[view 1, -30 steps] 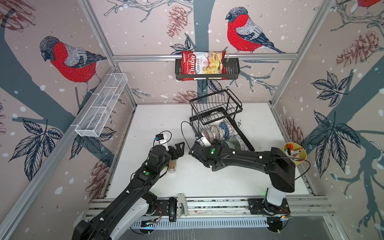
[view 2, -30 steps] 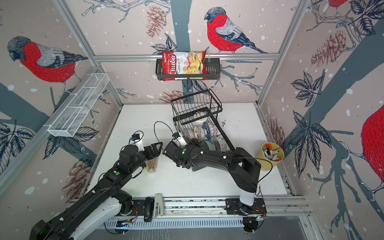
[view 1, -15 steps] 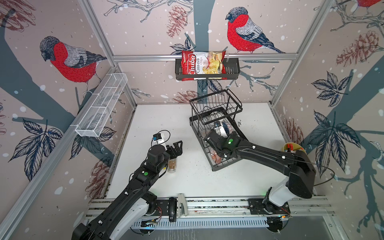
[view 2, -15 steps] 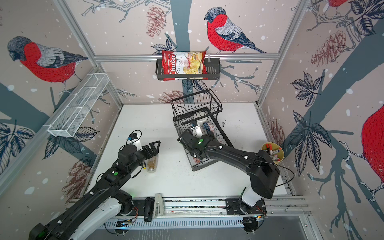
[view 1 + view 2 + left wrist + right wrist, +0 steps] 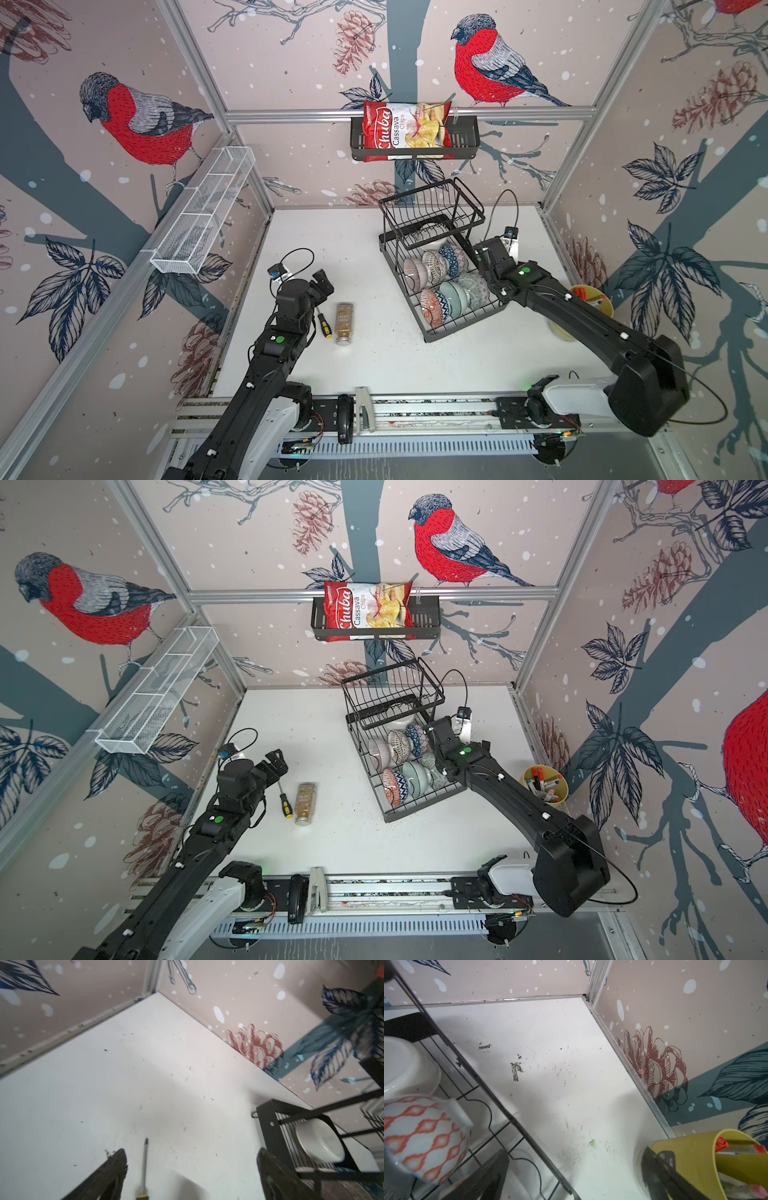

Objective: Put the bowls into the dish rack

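- Beside the right edge of the dish rack [image 5: 430,337], above the bench [image 5: 332,232], hangs the right hand [image 5: 482,251]. Its two fingers [image 5: 492,1172] stand wide apart and it holds nothing.
- Under this hand, in the right wrist view, the rim wire of the rack passes across the gap. One finger is over the rack's grid, and the other is in front of the yellow pot of markers [image 5: 691,1157]. Whether a finger touches the wire, I cannot tell.
- Just to the left of the right hand, the bowls [image 5: 434,266] stand on edge in the lower grid, in two rows, close one to another. Nearest to the hand are a blue patterned one and a grey-green one.
- Close by the finger over the grid, the wrist view shows a bowl with orange-red diamonds [image 5: 425,1136]. Beyond it a plain white bowl [image 5: 404,1068] sits under the raised upper basket.
- Well apart to the left of the rack, the left hand [image 5: 323,282] hovers over the bench, its fingers also fully apart and empty.
- Below the left hand, a screwdriver [image 5: 143,1167] lies flat on the bench. In the left wrist view its shaft shows between the fingers, not touched. Just to the right of it a spice jar [image 5: 344,322] lies on its side.
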{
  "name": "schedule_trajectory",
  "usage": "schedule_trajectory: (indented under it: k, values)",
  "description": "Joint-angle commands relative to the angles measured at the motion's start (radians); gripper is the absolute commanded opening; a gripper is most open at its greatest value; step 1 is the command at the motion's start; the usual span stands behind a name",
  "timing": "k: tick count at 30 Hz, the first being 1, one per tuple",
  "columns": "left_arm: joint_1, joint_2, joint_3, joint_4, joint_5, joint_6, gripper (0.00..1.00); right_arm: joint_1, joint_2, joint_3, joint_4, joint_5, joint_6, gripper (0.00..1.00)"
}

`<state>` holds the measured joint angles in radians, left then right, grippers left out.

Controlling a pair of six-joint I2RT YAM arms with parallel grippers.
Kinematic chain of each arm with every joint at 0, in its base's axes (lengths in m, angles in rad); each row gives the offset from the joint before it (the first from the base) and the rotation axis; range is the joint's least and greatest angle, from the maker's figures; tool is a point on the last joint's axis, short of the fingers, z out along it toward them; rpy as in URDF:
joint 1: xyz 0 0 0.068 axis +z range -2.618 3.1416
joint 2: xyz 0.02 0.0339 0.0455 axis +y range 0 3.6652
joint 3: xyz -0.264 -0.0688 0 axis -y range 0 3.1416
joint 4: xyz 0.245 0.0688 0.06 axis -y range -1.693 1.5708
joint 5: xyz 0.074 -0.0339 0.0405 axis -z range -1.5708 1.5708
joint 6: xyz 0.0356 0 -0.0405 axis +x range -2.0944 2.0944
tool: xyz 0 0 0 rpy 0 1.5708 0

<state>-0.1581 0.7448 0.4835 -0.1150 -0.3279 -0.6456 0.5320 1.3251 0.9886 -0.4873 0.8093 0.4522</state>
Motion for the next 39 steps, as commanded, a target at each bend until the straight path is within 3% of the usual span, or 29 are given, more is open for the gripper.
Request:
schedule_trajectory:
  k: [1,7,13,27,32,36,39]
  values:
    - [0.028,0.019,-0.014,0.032,-0.097,0.043,0.96,-0.036,0.026,-0.015,0.200,-0.008,-0.114,0.99]
    - [0.063,0.079,-0.059,0.136,-0.212,0.094,0.96,-0.119,0.116,-0.085,0.462,-0.071,-0.295,0.99]
    - [0.098,0.170,-0.072,0.225,-0.248,0.154,0.96,-0.228,0.182,-0.164,0.671,-0.168,-0.340,0.99]
    - [0.145,0.293,-0.138,0.426,-0.239,0.238,0.96,-0.309,0.262,-0.326,1.019,-0.244,-0.360,0.99]
    - [0.153,0.296,-0.174,0.489,-0.241,0.248,0.96,-0.311,0.290,-0.359,1.086,-0.196,-0.375,0.99]
    - [0.156,0.307,-0.193,0.525,-0.247,0.248,0.96,-0.331,0.247,-0.491,1.300,-0.181,-0.399,0.99]
    - [0.158,0.319,-0.198,0.535,-0.246,0.249,0.96,-0.377,0.206,-0.574,1.405,-0.237,-0.373,0.99]
